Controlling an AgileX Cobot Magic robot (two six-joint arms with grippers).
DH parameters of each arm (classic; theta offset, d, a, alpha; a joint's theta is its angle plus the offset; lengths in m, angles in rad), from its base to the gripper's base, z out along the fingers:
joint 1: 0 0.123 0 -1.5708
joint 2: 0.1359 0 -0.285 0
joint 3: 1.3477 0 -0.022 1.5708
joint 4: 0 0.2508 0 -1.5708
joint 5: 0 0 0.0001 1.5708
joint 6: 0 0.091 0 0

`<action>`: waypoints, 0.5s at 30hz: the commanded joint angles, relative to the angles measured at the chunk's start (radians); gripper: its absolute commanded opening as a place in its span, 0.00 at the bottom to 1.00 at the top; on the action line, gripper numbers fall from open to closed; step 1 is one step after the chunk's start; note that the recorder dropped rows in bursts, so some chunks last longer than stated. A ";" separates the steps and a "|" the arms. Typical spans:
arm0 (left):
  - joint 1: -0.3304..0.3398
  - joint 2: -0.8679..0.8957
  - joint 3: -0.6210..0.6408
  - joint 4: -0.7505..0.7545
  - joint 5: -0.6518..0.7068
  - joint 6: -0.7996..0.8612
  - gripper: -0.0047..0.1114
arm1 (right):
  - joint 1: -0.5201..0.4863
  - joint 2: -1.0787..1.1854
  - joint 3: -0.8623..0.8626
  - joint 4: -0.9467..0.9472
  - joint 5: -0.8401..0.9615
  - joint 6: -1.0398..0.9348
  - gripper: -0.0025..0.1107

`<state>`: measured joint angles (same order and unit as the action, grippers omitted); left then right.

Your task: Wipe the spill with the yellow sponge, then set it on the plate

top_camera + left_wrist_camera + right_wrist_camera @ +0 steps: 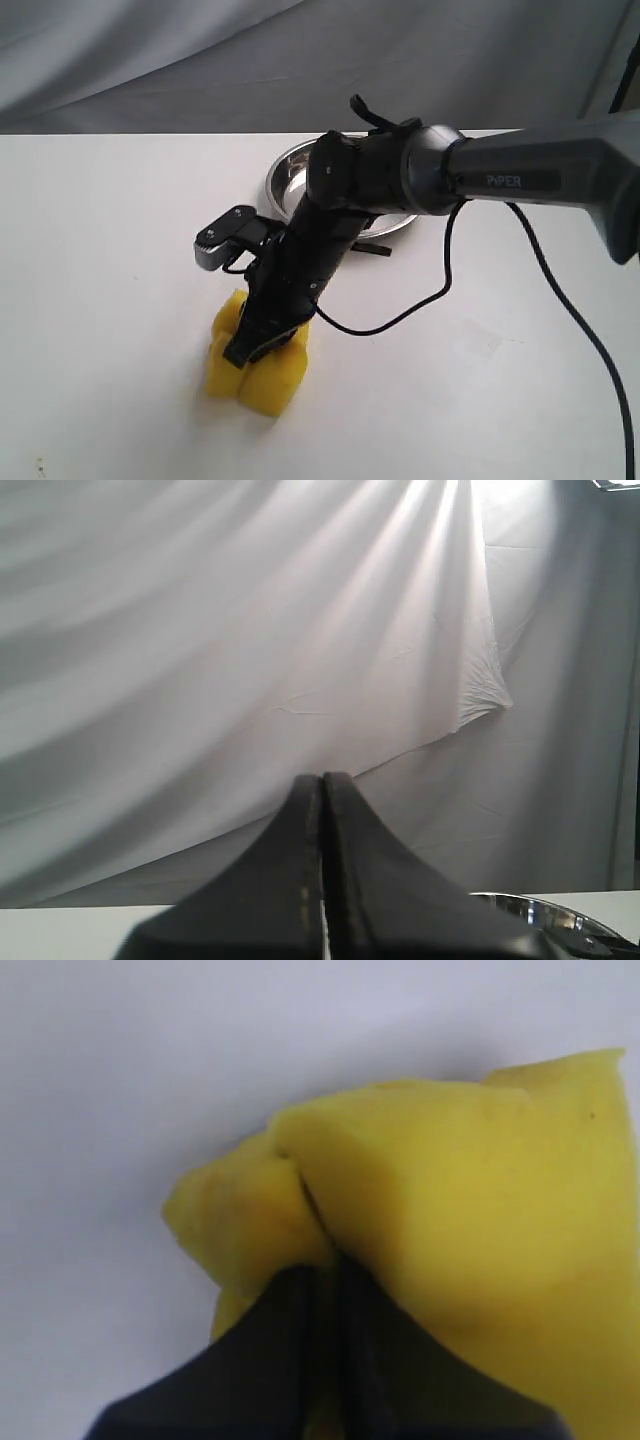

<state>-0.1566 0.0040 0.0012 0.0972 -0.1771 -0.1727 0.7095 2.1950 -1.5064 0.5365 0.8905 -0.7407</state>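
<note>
The right gripper [250,350] reaches across the middle of the white table [100,300]. It points down onto the yellow sponge [275,385], which lies on the table at the near side of centre. In the right wrist view the fingers [290,1310] pinch the sponge [470,1220] so that the foam bulges and folds on both sides of them. The finger bases are cut off by the picture edge, and the pinched part of the foam is hidden between the fingers.

The plate [285,165] stands at the far side of the table, well apart from the sponge. The right arm covers most of it, so we see only its left rim and a strip of its front edge. A black cable [440,280] hangs from the arm and loops across the table.

We cannot locate the spill in any view.

The left gripper [322,780] does not appear in the exterior view. In its own wrist view the two fingers are pressed flat together with nothing between them, and they point at the grey backdrop [250,630]. A sliver of the plate rim [530,908] shows in that view, cut off at the edge.
</note>
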 commanded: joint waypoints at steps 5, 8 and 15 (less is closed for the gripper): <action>-0.005 -0.004 -0.001 -0.004 -0.007 -0.001 0.04 | 0.192 0.031 0.026 0.187 0.041 -0.212 0.02; -0.005 -0.004 -0.001 -0.004 -0.007 -0.001 0.04 | 0.260 0.031 0.026 0.186 -0.269 -0.212 0.02; -0.005 -0.004 -0.001 -0.004 -0.007 -0.001 0.04 | 0.180 0.031 0.026 0.186 -0.571 -0.183 0.02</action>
<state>-0.1566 0.0040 0.0012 0.0972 -0.1771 -0.1727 0.9454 2.2103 -1.4927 0.7425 0.3897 -0.9274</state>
